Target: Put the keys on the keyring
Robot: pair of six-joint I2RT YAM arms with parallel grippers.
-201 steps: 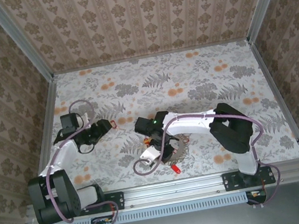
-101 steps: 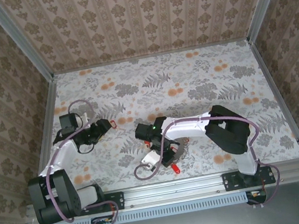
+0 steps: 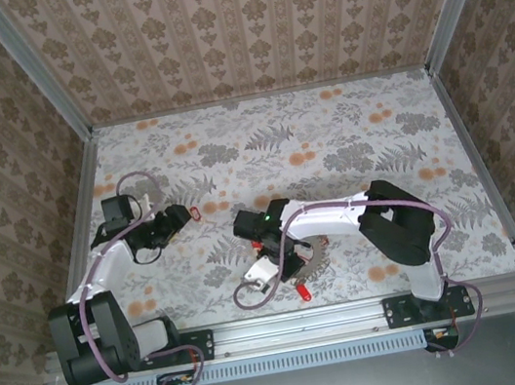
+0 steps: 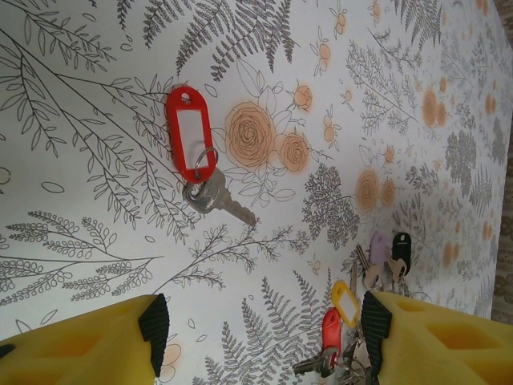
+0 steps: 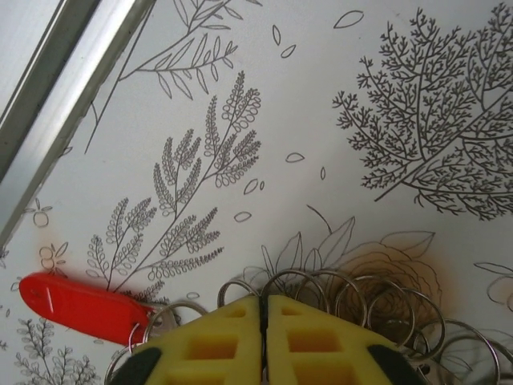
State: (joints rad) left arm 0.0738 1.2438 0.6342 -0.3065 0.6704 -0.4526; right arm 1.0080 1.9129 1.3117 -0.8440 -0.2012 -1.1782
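- Left jaws gape wide and empty; a red-tagged key (image 4: 192, 136) lies on the tabletop (image 4: 96, 48) ahead, between them.
- Right jaws are pressed shut over the keyring (image 3: 315, 250) and its wire loops (image 5: 321, 287), with a red tag (image 5: 76, 305) just beside.

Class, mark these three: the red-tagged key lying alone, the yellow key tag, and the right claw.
red-tagged key (image 4: 191, 132), left wrist view, on its white label.
yellow key tag (image 4: 345, 303), left wrist view, middle of the tag.
right claw (image 5: 264, 309), right wrist view, seam between its shut yellow fingertips.
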